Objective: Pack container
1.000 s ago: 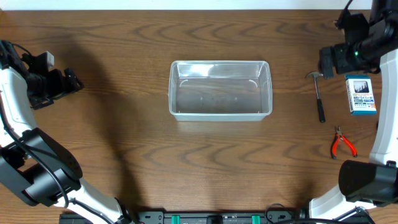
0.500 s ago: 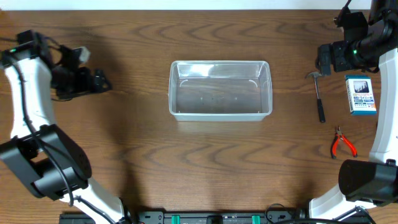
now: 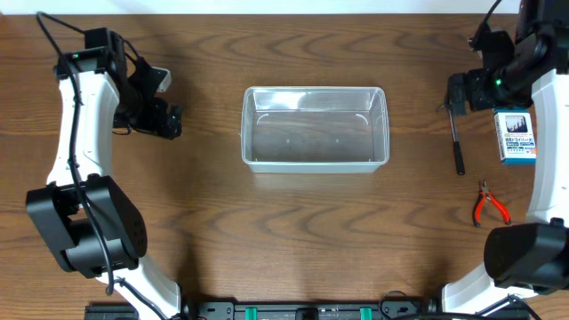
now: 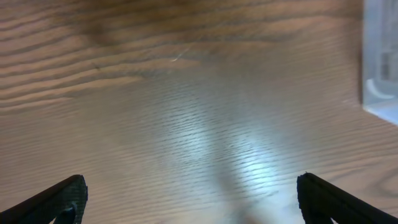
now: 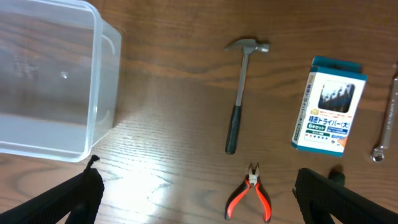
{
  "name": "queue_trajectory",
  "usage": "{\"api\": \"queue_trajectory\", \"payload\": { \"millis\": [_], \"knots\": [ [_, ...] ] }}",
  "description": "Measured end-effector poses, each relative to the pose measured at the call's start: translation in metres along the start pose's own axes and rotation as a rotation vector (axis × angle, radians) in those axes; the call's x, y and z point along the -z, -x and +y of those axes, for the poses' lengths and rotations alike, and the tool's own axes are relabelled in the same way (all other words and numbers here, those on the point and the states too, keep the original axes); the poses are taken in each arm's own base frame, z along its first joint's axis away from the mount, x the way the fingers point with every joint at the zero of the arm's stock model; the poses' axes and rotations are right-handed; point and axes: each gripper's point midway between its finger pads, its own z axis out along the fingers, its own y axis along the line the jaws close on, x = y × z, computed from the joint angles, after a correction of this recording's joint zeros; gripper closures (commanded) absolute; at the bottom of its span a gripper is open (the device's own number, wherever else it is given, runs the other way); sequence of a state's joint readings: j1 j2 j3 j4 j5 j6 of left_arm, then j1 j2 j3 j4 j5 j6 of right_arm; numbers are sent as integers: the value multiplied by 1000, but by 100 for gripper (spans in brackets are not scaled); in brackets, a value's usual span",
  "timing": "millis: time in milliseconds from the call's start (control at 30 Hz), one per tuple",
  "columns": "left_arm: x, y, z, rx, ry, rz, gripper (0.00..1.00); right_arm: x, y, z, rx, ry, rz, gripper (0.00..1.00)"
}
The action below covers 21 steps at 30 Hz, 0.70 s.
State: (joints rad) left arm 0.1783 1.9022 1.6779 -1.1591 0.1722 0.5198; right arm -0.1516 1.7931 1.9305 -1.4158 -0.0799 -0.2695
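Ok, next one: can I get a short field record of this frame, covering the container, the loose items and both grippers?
container: clear tub, mid-table, empty
hammer: flat on the table, right of the container
box: blue-and-white, right of the hammer
pliers: red-handled, on the near side of the hammer
left gripper: open, empty, over bare wood left of the container
right gripper: open, empty, above the tools
packed so far: nothing

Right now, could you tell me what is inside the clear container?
Nothing: the container is empty, and only the table shows through its clear floor. None of its inside is covered.
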Motion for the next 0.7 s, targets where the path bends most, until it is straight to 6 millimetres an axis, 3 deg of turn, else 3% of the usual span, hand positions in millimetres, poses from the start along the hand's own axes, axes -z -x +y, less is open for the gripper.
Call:
{"api": "queue_trajectory", "payload": {
  "millis": [233,567,700],
  "knots": [
    [-2,6,-12,-61,33,15,2,-5,1,-1,-6,0,-2,1],
    [-2,8,-10,-45,44,7,2,-5,15,-4,-23,-14,-60,1],
    [10,9,-12,-19,52,-23,2,-5,17,-5,-30,-15,-70,1]
  ]
}}
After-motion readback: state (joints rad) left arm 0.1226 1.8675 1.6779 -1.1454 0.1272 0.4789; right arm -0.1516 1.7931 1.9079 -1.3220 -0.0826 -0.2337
